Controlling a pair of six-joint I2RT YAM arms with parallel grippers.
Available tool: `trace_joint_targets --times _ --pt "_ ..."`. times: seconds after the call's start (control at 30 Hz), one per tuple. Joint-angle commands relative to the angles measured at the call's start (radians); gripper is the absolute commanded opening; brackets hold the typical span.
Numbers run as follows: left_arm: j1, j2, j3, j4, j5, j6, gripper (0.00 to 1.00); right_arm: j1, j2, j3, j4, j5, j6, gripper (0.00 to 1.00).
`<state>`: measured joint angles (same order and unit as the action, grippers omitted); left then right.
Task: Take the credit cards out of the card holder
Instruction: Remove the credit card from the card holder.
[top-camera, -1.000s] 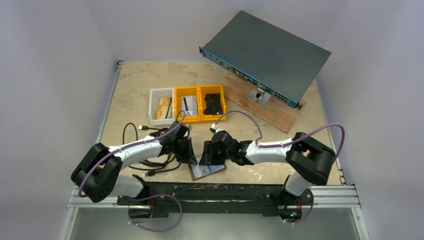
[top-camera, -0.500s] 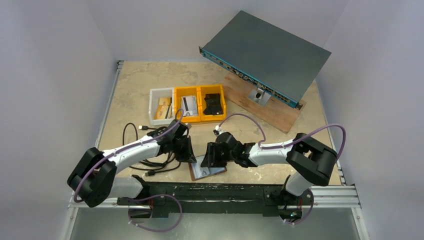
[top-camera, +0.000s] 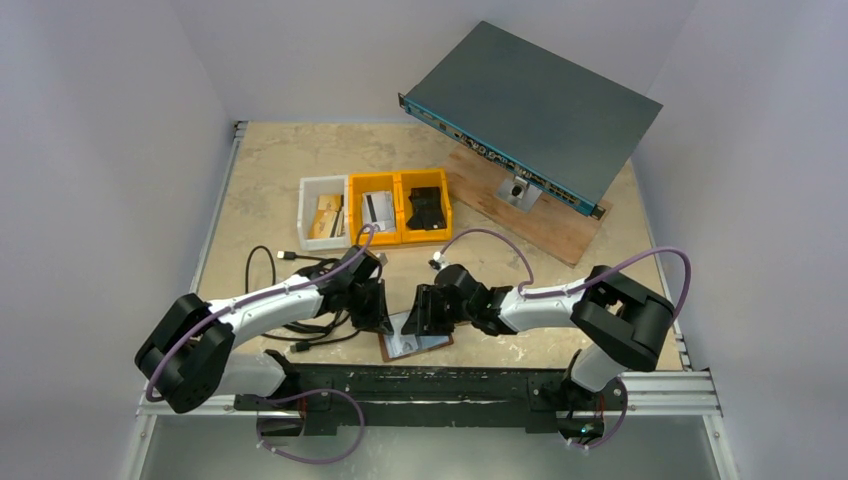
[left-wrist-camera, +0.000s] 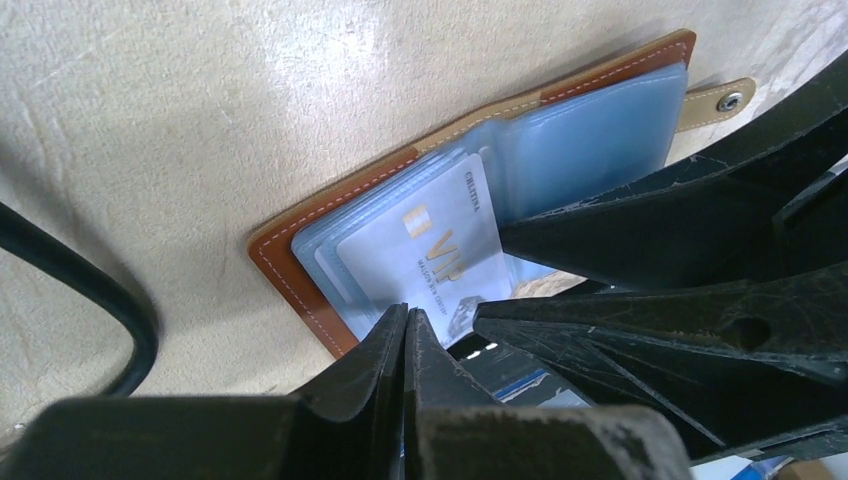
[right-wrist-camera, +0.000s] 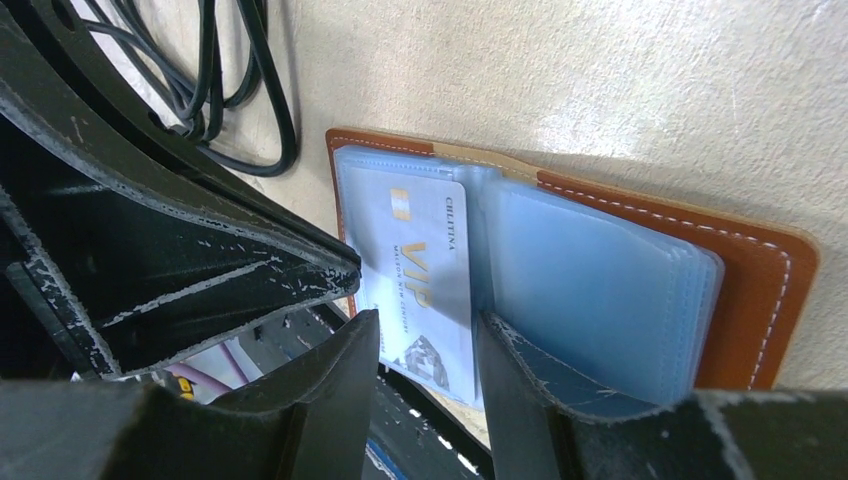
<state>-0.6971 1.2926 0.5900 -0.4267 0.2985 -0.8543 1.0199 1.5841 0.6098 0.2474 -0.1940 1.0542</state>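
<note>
The brown card holder (top-camera: 418, 346) lies open on the table near the front edge, its blue clear pockets (right-wrist-camera: 590, 280) facing up. A white credit card (right-wrist-camera: 420, 255) with gold "VIP" lettering sticks partly out of a left-hand pocket toward the near side; the left wrist view shows this card (left-wrist-camera: 425, 250) too. My left gripper (left-wrist-camera: 405, 315) is shut, with nothing between its fingers, its tip at the card's near end. My right gripper (right-wrist-camera: 425, 335) is open; its fingers straddle the card's protruding end, and the right one hangs over the pocket pages. In the top view the left gripper (top-camera: 387, 320) and right gripper (top-camera: 423, 322) nearly meet over the holder.
Behind the arms stand a white bin (top-camera: 322, 215) holding tan cards, a yellow bin (top-camera: 377, 211) with pale striped cards and a yellow bin (top-camera: 425, 208) with a black object. Black cables (top-camera: 285, 300) lie left. A network switch (top-camera: 530, 105) leans on a wooden board (top-camera: 545, 220).
Both grippers have shifted only slightly over the card holder. The right jaws have narrowed a touch; the left stays shut.
</note>
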Motion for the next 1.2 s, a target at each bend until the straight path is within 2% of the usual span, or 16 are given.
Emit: trace_joint_targets --times 0.0,0.27,0.93,1.17 --pt "-0.012 0.01 -0.006 0.018 -0.024 -0.013 0.0 -0.009 0.011 -0.03 0.028 -0.02 0.017 0.41" --pt "-0.019 -0.004 -0.001 -0.006 -0.052 -0.004 0.0 -0.023 0.012 -0.057 0.062 -0.034 0.031 0.4" --pt "-0.033 0.127 0.033 0.028 -0.068 -0.008 0.0 -0.07 0.042 -0.134 0.22 -0.111 0.058 0.36" --pt "-0.027 0.148 0.036 -0.003 -0.103 0.01 0.0 -0.117 0.015 -0.213 0.356 -0.155 0.091 0.36"
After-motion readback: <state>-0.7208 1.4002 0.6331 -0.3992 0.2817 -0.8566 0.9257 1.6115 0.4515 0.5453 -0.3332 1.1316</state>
